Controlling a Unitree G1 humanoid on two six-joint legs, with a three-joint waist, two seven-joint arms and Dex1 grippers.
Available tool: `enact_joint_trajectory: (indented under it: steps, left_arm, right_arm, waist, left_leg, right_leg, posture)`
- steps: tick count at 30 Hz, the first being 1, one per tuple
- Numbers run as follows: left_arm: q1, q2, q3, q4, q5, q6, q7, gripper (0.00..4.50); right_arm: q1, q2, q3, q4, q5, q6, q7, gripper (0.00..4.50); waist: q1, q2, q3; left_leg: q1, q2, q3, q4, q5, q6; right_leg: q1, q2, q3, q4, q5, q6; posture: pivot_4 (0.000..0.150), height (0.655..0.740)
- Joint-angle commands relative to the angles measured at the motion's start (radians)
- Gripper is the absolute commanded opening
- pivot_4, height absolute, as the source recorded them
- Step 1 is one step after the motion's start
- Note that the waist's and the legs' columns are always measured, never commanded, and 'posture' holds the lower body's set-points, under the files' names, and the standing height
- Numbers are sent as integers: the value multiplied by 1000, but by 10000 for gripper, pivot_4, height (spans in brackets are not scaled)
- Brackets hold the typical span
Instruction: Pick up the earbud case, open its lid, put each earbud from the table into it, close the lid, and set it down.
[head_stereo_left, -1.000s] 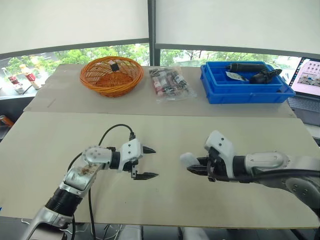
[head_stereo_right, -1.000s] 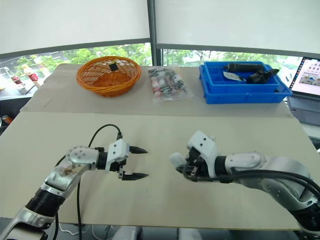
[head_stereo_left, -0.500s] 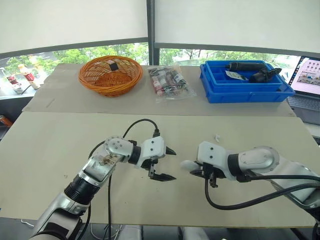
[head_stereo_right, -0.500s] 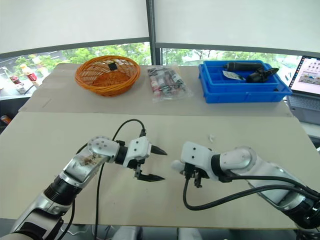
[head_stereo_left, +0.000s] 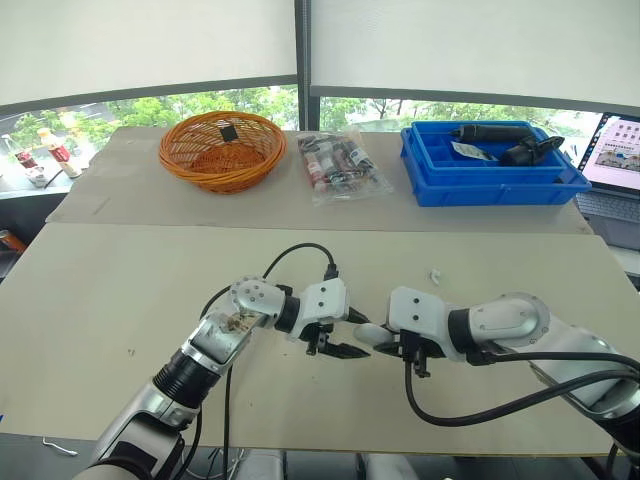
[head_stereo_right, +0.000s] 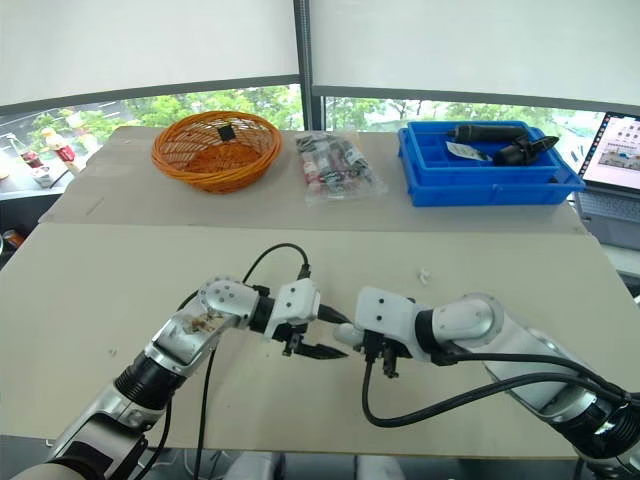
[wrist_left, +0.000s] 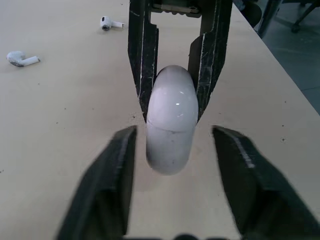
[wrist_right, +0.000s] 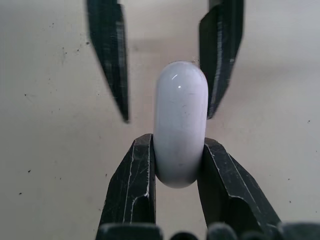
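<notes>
My right gripper (wrist_right: 177, 140) is shut on the white earbud case (wrist_right: 180, 120), which it holds lid shut just above the table, near the front middle. The case (head_stereo_left: 372, 333) points toward my left gripper (wrist_left: 172, 131). That gripper's two black fingers straddle the case's free end. A gap shows on each side. Two white earbuds (wrist_left: 107, 22) (wrist_left: 20, 58) lie loose on the tabletop beyond the case. One earbud (head_stereo_left: 435, 273) lies just behind my right arm.
On the rear table stand an orange wicker basket (head_stereo_left: 222, 150), a clear bag of small items (head_stereo_left: 343, 165) and a blue bin (head_stereo_left: 490, 165) with dark tools. A laptop (head_stereo_left: 615, 150) sits at the far right. The table's front edge is some way in front of both grippers.
My left gripper has moved right up to the case, and its fingers have narrowed around the case's free end. My right gripper has kept hold of the case and stayed in about the same place.
</notes>
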Motion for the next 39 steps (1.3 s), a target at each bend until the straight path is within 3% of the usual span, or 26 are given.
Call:
enact_joint_trajectory:
  steps: [1, 10, 12, 15, 19, 25, 28, 39]
  left_arm:
    - [-18, -7, -3, 1, 15, -40, -3, 6643]
    - [-1, -17, 5, -7, 18, -40, 6, 5366]
    - [10, -11, 10, -12, 14, -36, 7, 5366]
    - [51, -21, 52, -8, -38, -40, 13, 5366]
    - [122, -80, 170, 4, -197, 28, 25, 5366]
    - [160, -69, 190, 31, -220, 8, -8, 5366]
    - [155, -74, 181, 2, -231, 25, -12, 5366]
    - [155, -61, 164, -39, -240, 41, -22, 5366]
  right_arm:
    - [1, 10, -44, -34, -14, -11, 12, 7457]
    - [16, 34, -63, -44, -26, -8, 14, 7457]
    - [24, 21, -82, -44, -30, -12, 23, 17772]
    - [49, -29, -142, -50, -32, -27, 53, 28046]
    - [89, -71, -220, -59, -55, -91, 68, 41492]
    - [122, -12, -330, -118, 11, -107, 53, 41929]
    - [88, 52, -330, -127, 38, -60, 14, 41929]
    - [92, 83, -291, -76, -35, -95, -26, 41929]
  waist:
    - [0, 0, 0]
    - [0, 0, 0]
    - [0, 0, 0]
    - [1, 0, 0]
    - [1, 0, 0]
    - [-1, 0, 0]
    - [0, 0, 0]
    - [1, 0, 0]
  left_leg:
    - [0, 0, 0, 0, 0, 0]
    - [0, 0, 0, 0, 0, 0]
    - [0, 0, 0, 0, 0, 0]
    - [0, 0, 0, 0, 0, 0]
    - [0, 0, 0, 1, 0, 0]
    - [1, 0, 0, 1, 0, 0]
    - [2, 0, 0, 1, 0, 0]
    - [2, 0, 0, 1, 0, 0]
  right_leg:
    - [0, 0, 0, 0, 0, 0]
    - [0, 0, 0, 0, 0, 0]
    - [0, 0, 0, 0, 0, 0]
    - [0, 0, 0, 0, 0, 0]
    - [0, 0, 0, 0, 0, 0]
    - [1, 0, 0, 1, 0, 0]
    - [2, 0, 0, 1, 0, 0]
    - [2, 0, 0, 1, 0, 0]
  posture:
    - [1500, 7114]
    - [1500, 7114]
    - [1500, 7114]
    - [1500, 7114]
    - [1500, 7114]
    - [1500, 7114]
    - [1500, 7114]
    - [1500, 7114]
